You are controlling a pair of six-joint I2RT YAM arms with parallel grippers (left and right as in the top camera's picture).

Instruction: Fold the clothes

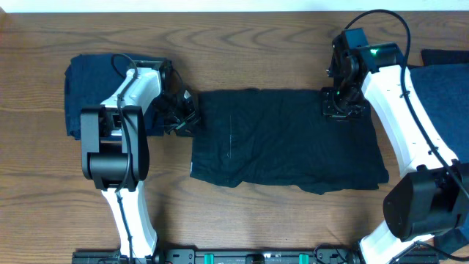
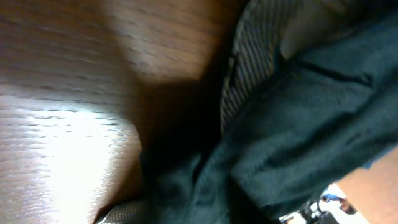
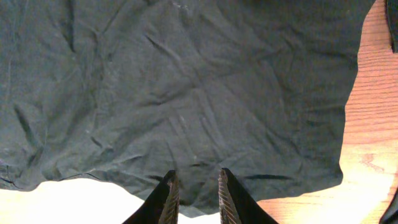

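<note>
The right gripper point(image 3: 198, 200) hovers part open above the top-right corner of the black garment point(image 1: 286, 139), holding nothing. The left gripper point(image 1: 182, 111) sits at that garment's far-left edge with cloth bunched against one finger; whether it is clamped cannot be told. The black garment lies spread flat on the table point(image 1: 256, 44), not yet folded. To its left, a navy garment point(image 1: 79, 92) appears folded. To its right lies a second navy garment point(image 1: 443, 73). Judgement: this fold is only beginning.

centre garment point(image 1: 286, 147) black; left garment point(image 1: 77, 95) navy; right garment point(image 1: 447, 79) navy; table point(image 1: 44, 198) brown wood grain.
</note>
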